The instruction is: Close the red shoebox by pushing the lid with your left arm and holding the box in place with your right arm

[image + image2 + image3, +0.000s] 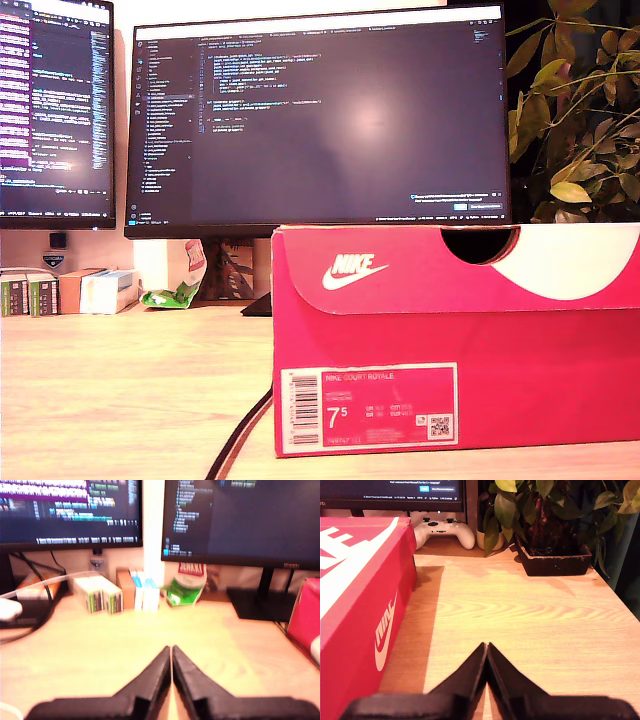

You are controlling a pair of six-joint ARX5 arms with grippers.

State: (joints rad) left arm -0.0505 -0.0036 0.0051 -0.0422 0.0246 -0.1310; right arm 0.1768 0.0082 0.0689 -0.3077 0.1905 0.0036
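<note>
The red shoebox sits on the wooden surface at the exterior view's right, lid down. My first gripper and my second gripper are both clenched on nothing — the second hovers just beside the box.

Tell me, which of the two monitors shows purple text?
The smaller monitor at the exterior view's left; its code lines glow purple, while the big central monitor shows pale text on dark.

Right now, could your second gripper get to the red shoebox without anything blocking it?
Probably yes. My second gripper is shut and sits just beside the red shoebox, with only bare desk between them. The game controller and potted plant stand farther back.
</note>
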